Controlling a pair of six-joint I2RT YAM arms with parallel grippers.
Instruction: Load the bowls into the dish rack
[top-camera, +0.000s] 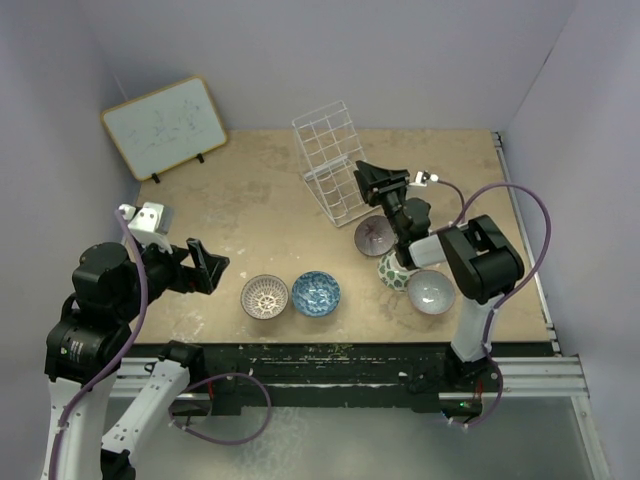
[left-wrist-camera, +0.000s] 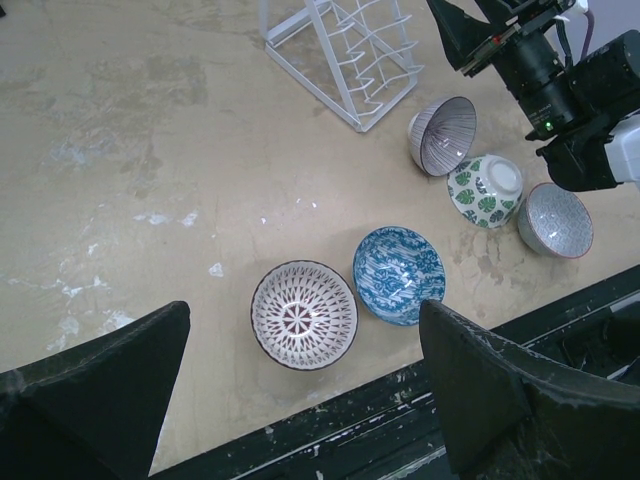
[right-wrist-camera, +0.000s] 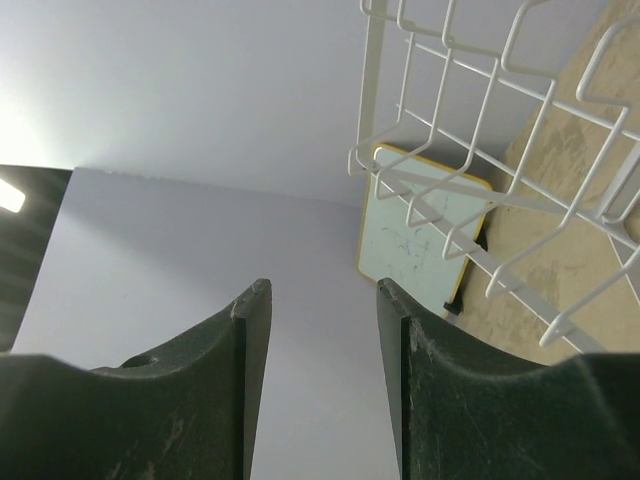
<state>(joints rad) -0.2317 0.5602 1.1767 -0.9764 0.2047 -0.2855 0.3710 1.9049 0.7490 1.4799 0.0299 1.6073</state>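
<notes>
Sitting on the scuffed tan table (top-camera: 250, 200), five round patterned ceramic bowls (top-camera: 316, 293) cluster lower centre, below the white wire dish rack (top-camera: 330, 160). Right gripper (right-wrist-camera: 320, 295), half-open, empty, hangs beside the rack; left gripper (top-camera: 208, 262) gapes wide, empty; whiteboard (top-camera: 165, 125) upper left.

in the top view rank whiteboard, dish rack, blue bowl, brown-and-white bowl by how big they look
1. whiteboard and dish rack: too close to rank
2. blue bowl and brown-and-white bowl: look alike, clearly smaller

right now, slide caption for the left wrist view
Open left gripper faces the brown bowl and blue bowl; three more bowls lie by the right arm, rack unloaded.
</notes>
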